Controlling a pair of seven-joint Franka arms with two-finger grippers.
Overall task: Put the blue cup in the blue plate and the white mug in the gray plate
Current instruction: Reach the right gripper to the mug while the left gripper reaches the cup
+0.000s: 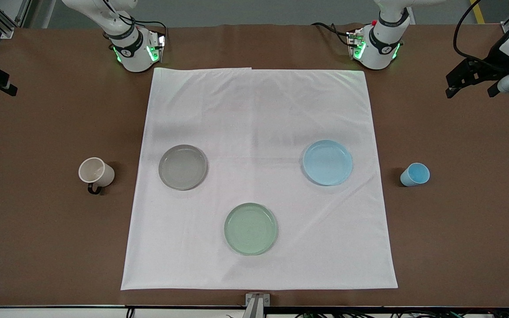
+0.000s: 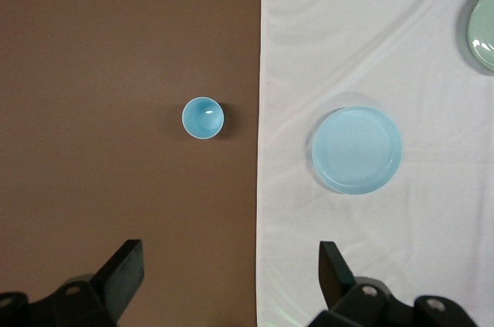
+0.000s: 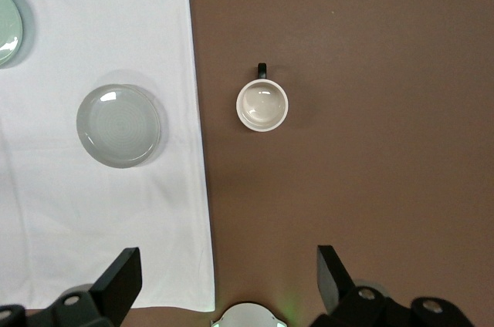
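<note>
The blue cup (image 1: 415, 174) stands upright on the bare brown table, off the cloth toward the left arm's end, beside the blue plate (image 1: 328, 162) on the white cloth. The white mug (image 1: 96, 172), with its black handle, stands on the bare table toward the right arm's end, beside the gray plate (image 1: 183, 167). My left gripper (image 2: 231, 281) is open and empty, high over the cloth's edge, well short of the cup (image 2: 202, 117) and the plate (image 2: 356, 150). My right gripper (image 3: 228, 281) is open and empty, high over the bare table beside the cloth, apart from the mug (image 3: 262, 105) and the gray plate (image 3: 118, 125).
A pale green plate (image 1: 251, 229) lies on the white cloth (image 1: 259, 110), nearer the front camera than the other two plates. The two arm bases (image 1: 135, 48) (image 1: 378, 44) stand along the table's edge farthest from the front camera. Brown table surface surrounds the cloth.
</note>
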